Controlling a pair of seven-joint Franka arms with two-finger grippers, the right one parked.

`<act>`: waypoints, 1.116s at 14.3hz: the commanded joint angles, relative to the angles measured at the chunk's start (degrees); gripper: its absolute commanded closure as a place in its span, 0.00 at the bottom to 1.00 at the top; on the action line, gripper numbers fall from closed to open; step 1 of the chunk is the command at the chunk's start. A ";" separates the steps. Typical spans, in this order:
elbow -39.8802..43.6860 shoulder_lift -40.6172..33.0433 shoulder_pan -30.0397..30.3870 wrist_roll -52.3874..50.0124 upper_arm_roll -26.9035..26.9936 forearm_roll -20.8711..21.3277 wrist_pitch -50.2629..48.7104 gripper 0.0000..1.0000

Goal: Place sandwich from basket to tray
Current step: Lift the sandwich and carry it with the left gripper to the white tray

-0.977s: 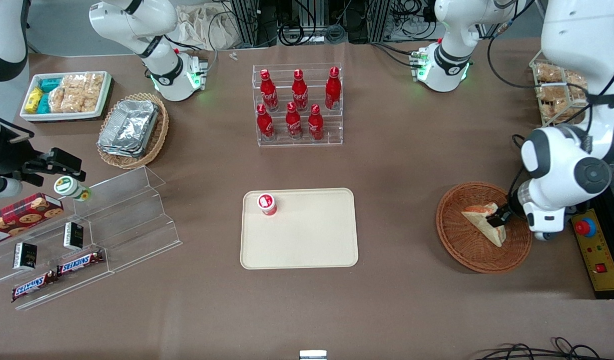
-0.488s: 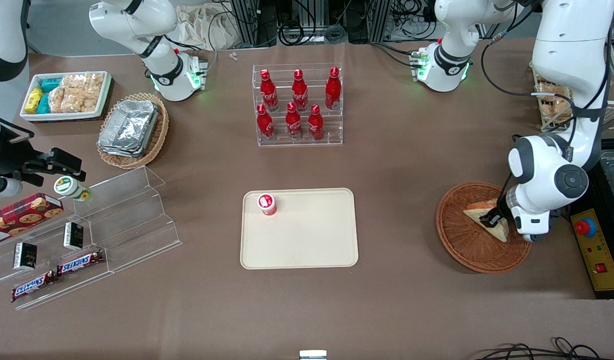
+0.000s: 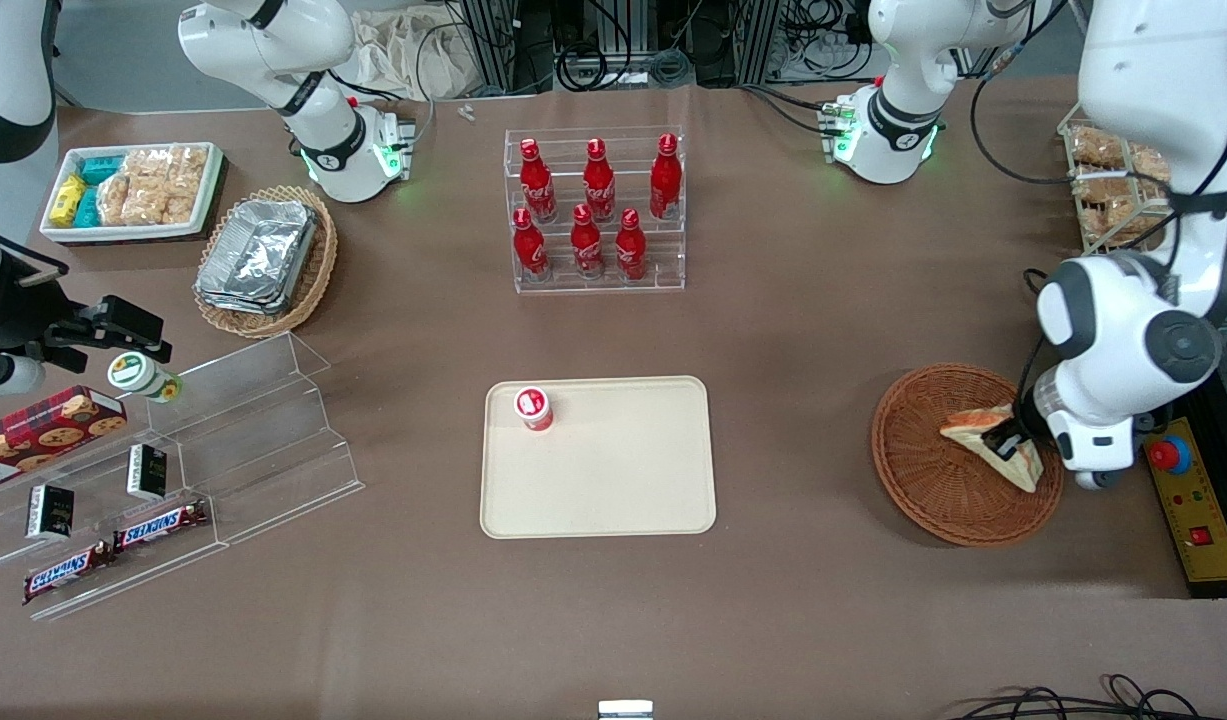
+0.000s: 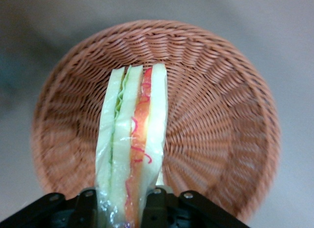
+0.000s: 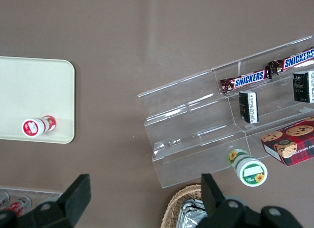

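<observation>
Closing since earlier, hand (image 3: 1003,440) clamps sandwich (image 3: 978,425) in basket (image 3: 923,490).

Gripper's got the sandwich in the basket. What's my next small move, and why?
Probably a straight lift. The gripper is shut on the sandwich, which still rests in the basket. Raising it clear of the rim should come before any sideways travel toward the tray, where a small red cup stands in one corner.
</observation>
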 commanded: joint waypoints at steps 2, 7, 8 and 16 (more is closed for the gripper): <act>12.86 -5.05 -0.54 10.22 -3.94 0.63 -25.73 1.00; 19.14 -3.73 -0.72 16.67 -15.96 0.45 -31.35 1.00; 20.45 -3.12 -0.80 16.76 -18.08 0.37 -31.08 1.00; 27.41 12.86 -14.76 9.75 -23.55 6.33 -16.86 1.00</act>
